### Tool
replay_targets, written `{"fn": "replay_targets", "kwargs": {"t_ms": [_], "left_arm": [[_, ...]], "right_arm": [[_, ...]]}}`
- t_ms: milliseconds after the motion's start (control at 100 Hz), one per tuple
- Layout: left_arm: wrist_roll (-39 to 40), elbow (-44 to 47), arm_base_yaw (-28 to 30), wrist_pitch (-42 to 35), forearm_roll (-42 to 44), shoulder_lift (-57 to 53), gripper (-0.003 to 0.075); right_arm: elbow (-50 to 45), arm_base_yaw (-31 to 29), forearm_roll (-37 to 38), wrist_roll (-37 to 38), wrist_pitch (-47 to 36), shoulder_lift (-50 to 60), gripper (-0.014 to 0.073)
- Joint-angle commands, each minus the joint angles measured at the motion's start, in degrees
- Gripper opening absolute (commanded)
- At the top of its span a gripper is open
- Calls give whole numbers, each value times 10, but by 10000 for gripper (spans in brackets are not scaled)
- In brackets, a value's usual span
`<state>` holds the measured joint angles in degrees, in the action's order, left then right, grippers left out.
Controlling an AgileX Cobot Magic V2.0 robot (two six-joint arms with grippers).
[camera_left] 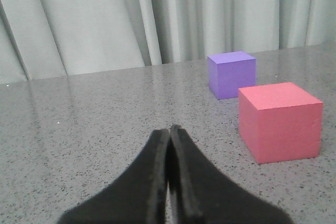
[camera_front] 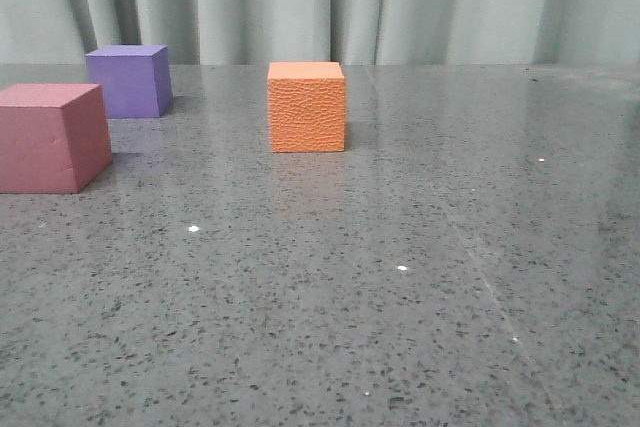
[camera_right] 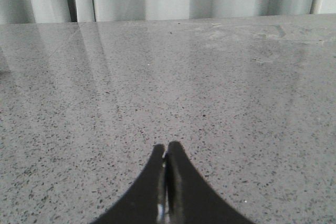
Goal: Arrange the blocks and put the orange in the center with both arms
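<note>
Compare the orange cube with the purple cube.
The orange cube has a pebbled, leathery skin; the purple cube looks smooth and matte. Orange stands mid-table in the front view; purple sits farther back at the left, behind the pinkish-red cube. Both rest flat, untouched.

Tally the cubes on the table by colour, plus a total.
Orange cube: 1
Purple cube: 1
Pinkish-red cube: 1
Total: 3 cubes
</note>
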<state>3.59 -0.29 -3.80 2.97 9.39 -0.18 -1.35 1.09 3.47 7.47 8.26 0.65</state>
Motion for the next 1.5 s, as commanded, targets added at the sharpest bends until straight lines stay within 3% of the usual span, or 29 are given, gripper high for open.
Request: {"fn": "replay_targets", "kwargs": {"t_ms": [0, 1060, 1250, 1490], "left_arm": [[3, 32, -2, -44, -1, -20, -19], [3, 32, -2, -44, -1, -20, -19], [3, 21, -2, -115, -19, -19, -19], [4, -138, -2, 69, -120, 47, -19]], "right_arm": [[6, -4, -1, -6, -64, 14, -67], [6, -4, -1, -6, -61, 14, -67], [6, -4, -1, -6, -61, 14, -67], [6, -4, -1, -6, -61, 14, -67]]}}
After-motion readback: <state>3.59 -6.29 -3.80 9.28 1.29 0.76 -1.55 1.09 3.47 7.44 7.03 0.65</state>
